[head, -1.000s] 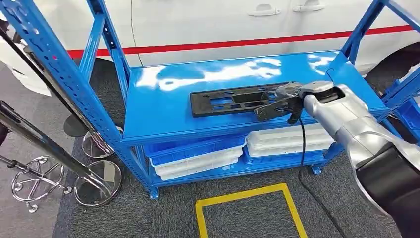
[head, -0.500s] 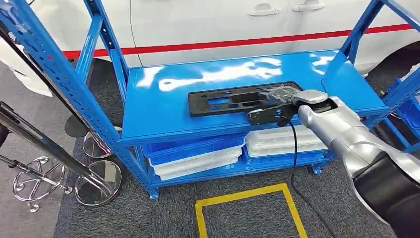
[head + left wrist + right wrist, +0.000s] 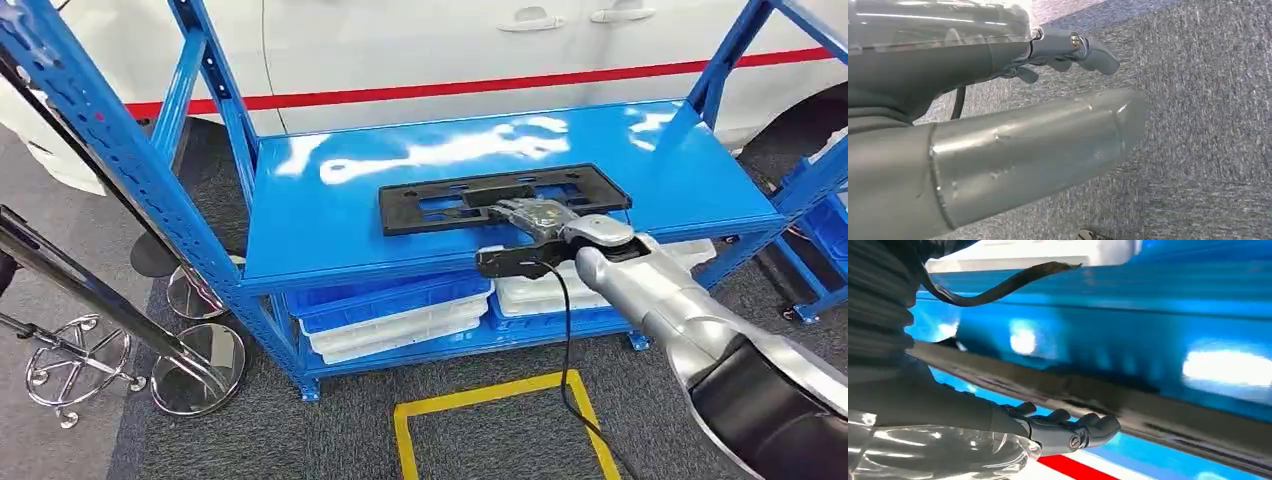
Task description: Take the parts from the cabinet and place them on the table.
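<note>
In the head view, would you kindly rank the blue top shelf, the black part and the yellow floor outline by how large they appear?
1. blue top shelf, clearly largest.
2. black part and yellow floor outline: look alike in extent; the outline is nearer the camera and cut off by the frame, so no ranking.
</note>
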